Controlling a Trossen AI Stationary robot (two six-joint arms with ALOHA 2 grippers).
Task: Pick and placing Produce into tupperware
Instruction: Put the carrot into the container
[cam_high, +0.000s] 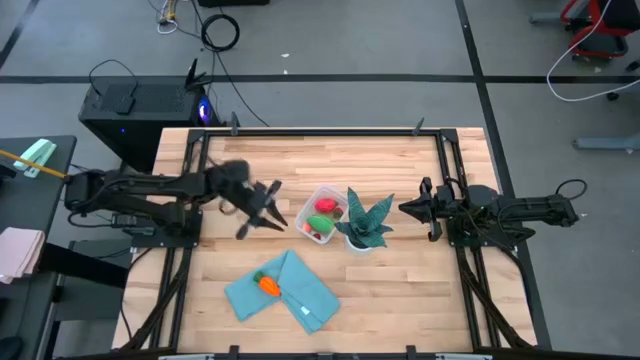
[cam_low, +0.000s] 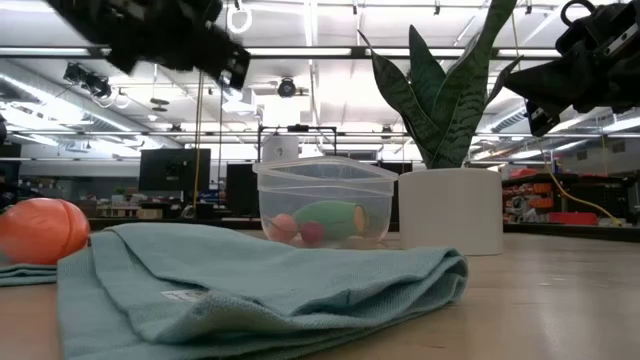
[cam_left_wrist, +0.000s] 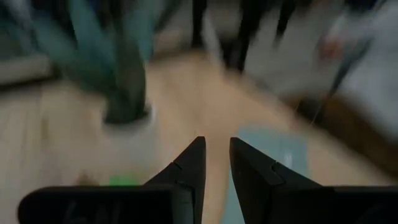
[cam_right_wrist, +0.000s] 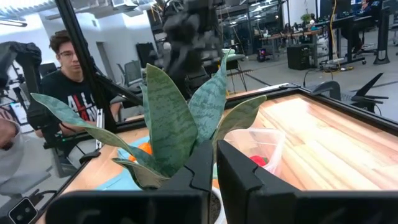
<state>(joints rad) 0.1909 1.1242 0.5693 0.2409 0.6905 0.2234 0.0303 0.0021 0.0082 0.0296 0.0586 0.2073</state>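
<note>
1. Orange carrot piece (cam_high: 267, 284) lies on the folded teal cloth (cam_high: 300, 295), at the near side of the tabletop (cam_high: 400, 290), well apart from the clear tupperware (cam_high: 313, 199), which already holds a green oval (cam_high: 327, 206) and a red round piece (cam_high: 319, 224).
2. From the left hand (cam_high: 262, 208), which hovers just left of the tupperware, the carrot lies toward the near edge and almost directly below in the high view; its long axis runs roughly left to right.
3. That hand's fingers stand a little apart with nothing between them.
4. Left is clearly the nearer arm; the right hand (cam_high: 415, 209) waits beyond the potted plant (cam_high: 365, 225), fingers nearly pressed together, empty.
5. Pale wooden boards make up the tabletop; the cloth is soft and rumpled, so the carrot may sink or roll.
6. Behind lies an open workshop, with a person (cam_right_wrist: 65, 81) seated beyond the tabletop.
</note>
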